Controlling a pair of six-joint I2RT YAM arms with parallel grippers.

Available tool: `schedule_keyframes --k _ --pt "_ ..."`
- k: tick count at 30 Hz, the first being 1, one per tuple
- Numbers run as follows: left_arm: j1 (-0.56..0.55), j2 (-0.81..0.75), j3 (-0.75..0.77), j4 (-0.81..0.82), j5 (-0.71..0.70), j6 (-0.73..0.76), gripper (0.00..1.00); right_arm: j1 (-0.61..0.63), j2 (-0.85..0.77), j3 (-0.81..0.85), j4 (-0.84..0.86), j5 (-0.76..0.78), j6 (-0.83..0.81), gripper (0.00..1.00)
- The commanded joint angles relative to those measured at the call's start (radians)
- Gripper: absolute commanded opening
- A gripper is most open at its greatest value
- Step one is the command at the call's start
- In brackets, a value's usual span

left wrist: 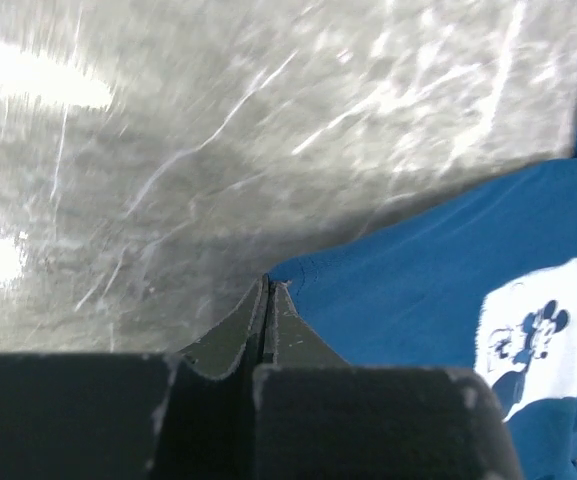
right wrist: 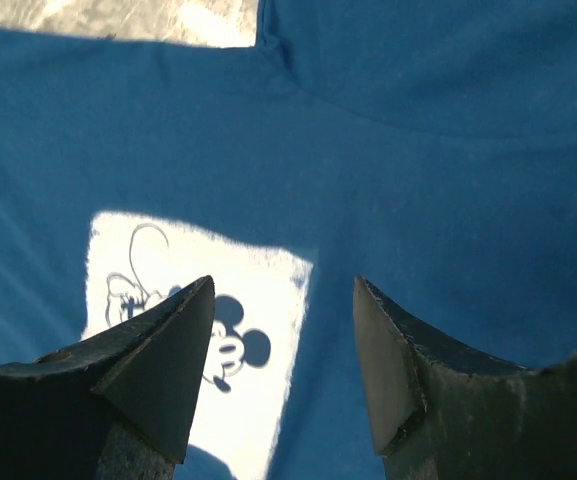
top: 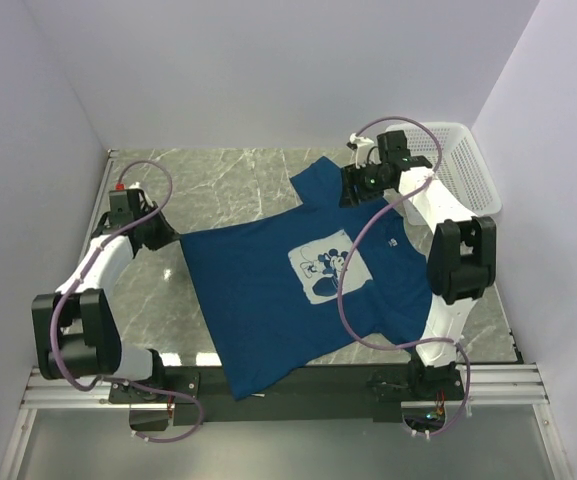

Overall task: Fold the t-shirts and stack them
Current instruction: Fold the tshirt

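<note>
Left claw [left wrist: 269, 287] pinches t-shirt [top: 258, 300] corner; right claw [right wrist: 283, 285] spread; t-shirt outside basket [top: 473, 175].

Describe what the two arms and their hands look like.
The left arm and right arm have white links between bulky black joint housings, each trailed by a looping mauve cable. A small red mark sits near the left wrist. The left hand and right hand have dark, wedge-shaped fingers tapering to points.
</note>
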Motion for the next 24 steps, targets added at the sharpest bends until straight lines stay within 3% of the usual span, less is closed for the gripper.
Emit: schedule_keyframes --k 1,8,10,11,14,19,24 --pt "0.023 0.056 -0.032 0.013 0.007 0.015 0.01 0.017 0.016 0.078 0.003 0.0 0.056 0.65" --pt "0.054 0.216 0.048 0.021 0.039 -0.01 0.01 0.023 0.014 0.027 0.036 -0.021 0.06 0.65" --pt "0.063 0.246 0.068 0.015 0.024 -0.011 0.14 0.025 0.009 0.01 0.039 -0.031 0.059 0.65" --pt "0.065 0.253 0.081 0.013 0.015 -0.013 0.33 0.023 0.006 0.007 0.039 -0.034 0.057 0.65" --pt "0.066 0.253 0.088 0.007 -0.005 -0.013 0.54 0.025 -0.003 -0.007 0.045 -0.048 0.057 0.65" --pt "0.066 0.294 0.085 -0.004 0.011 -0.001 0.57 0.025 -0.007 -0.021 0.054 -0.066 0.06 0.65" --pt "0.066 0.374 0.138 -0.031 0.045 0.024 0.5 0.026 -0.013 -0.036 0.057 -0.071 0.057 0.65"
